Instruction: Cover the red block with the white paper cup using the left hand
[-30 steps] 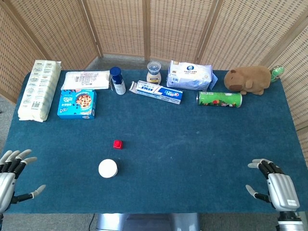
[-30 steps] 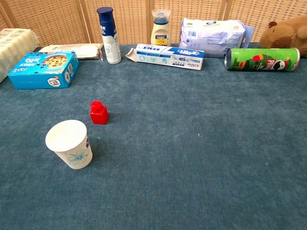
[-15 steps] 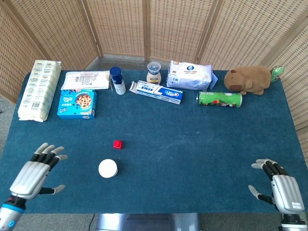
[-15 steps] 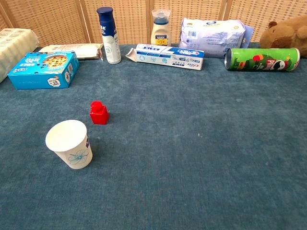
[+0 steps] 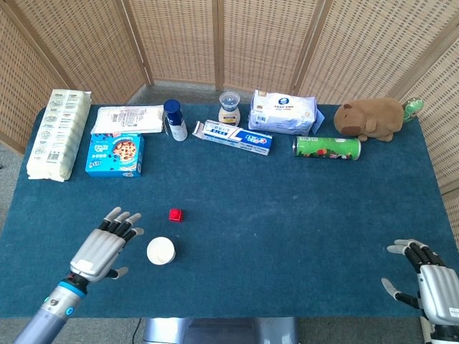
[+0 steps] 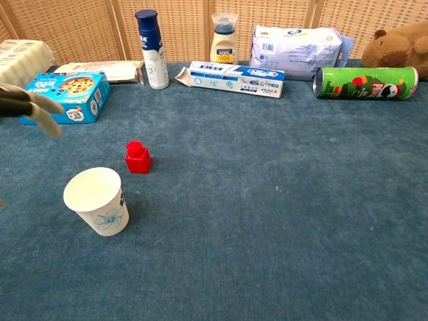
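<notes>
left hand [image 5: 105, 246]: seen hovering just left of the white paper cup, fingers [image 5: 122, 220] spread apart and nothing held; only blurry fingertips show at the left edge of the chest view

right hand [image 5: 436, 281]: parked at the near right corner of the table, well apart from everything, fingers spread and nothing held

white paper cup [image 6: 97, 200]: stood upright, mouth up, on the near left part of the table; a small blue flower print can be seen on its side; not touched by the hand

red block [image 6: 138, 157]: sat on the table just beyond and slightly right of the cup, apart from it, still uncovered

table [image 5: 287, 236]: covered with a dark blue cloth

far row, left to right: a long white package [image 5: 57, 135] at the far left edge, a blue cookie box [image 5: 115, 155], a flat white bag [image 5: 129, 119] behind it, a blue-capped spray bottle [image 5: 174, 120], a toothpaste box [image 5: 237, 136] lying flat, a small bottle [image 5: 229, 108], a wet wipes pack [image 5: 283, 111], a green chip can [image 5: 327, 147] on its side, a brown capybara plush [image 5: 371, 117]
</notes>
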{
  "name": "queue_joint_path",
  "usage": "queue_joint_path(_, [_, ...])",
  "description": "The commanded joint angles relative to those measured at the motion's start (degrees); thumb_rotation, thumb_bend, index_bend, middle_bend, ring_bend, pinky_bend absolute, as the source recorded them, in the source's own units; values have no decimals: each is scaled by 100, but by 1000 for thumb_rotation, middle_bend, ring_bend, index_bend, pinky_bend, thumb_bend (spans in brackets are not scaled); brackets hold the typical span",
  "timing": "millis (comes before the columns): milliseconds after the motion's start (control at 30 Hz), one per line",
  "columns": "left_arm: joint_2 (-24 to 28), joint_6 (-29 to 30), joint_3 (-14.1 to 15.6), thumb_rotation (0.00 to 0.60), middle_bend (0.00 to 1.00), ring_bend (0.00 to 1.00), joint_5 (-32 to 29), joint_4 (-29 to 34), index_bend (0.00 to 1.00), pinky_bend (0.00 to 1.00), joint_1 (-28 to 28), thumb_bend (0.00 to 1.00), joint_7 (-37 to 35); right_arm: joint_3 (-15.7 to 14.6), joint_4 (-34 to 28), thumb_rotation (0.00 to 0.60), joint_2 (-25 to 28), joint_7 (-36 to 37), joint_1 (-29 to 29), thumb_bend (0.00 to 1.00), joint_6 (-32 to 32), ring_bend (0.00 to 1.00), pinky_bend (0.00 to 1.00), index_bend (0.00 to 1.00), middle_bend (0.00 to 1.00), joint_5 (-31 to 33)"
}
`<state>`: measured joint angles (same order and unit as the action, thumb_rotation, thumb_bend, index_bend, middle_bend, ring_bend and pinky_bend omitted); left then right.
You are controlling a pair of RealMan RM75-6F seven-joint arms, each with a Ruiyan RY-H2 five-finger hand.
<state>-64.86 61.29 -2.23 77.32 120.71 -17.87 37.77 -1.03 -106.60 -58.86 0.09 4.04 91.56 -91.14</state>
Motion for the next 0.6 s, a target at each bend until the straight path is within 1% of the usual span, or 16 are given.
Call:
queue_joint_path(33, [-383, -154, -62, 492, 84, 0, -409, -107, 235, 0, -230, 145, 323, 8, -6, 600, 25, 14, 13, 260, 11, 221, 289, 337, 288, 20])
queue_joint_path(167, [-700, -133, -83, 486, 80, 0, -716, -198, 235, 0, -374, 146, 586, 16, -5, 600, 66, 71, 35, 259, 16, 221, 288, 337, 288, 75])
queue_joint_path(400, [-1087, -75, -98, 484, 67, 0, -1056, -304, 235, 0, -607, 145, 900, 24, 49, 600, 106, 170, 69, 259, 40, 220, 288, 337, 288, 107])
queue_joint_path(600, [-1315, -56, -93, 484, 65, 0, -1306, -381, 235, 0, -784, 145, 1049, 27, 78, 600, 138, 221, 94, 259, 58, 221, 288, 337, 288, 122])
